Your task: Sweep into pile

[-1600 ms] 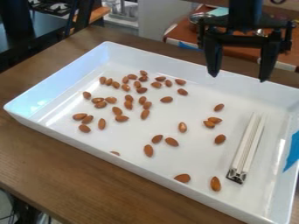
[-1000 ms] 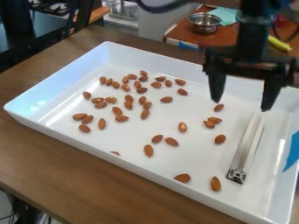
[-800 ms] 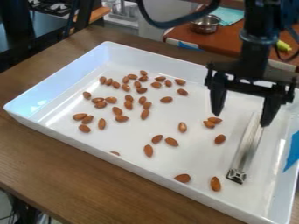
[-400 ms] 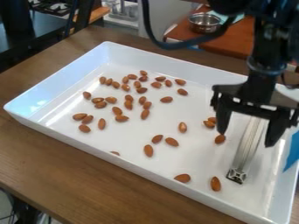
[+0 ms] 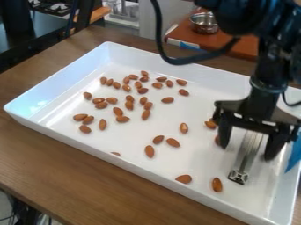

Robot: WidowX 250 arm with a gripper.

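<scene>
Almonds point(image 5: 183, 128) lie scattered loosely across the white tray point(image 5: 129, 143), many toward its far left. Near its right side lies the slotted metal bar point(image 5: 240, 171); the tool point(image 5: 247, 153) hangs over it, open, 2 fingers spread. Beneath the tray is the wooden surface point(image 5: 59, 176); behind, a metal bowl point(image 5: 204, 24).

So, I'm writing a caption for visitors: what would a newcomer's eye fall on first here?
Probably the black gripper at the picture's right, open above a slim metallic bar lying in the tray. Next, the brown almonds, vivid against the large white tray: most are scattered loosely in its upper-left half, with a few strays toward the near side.
</scene>
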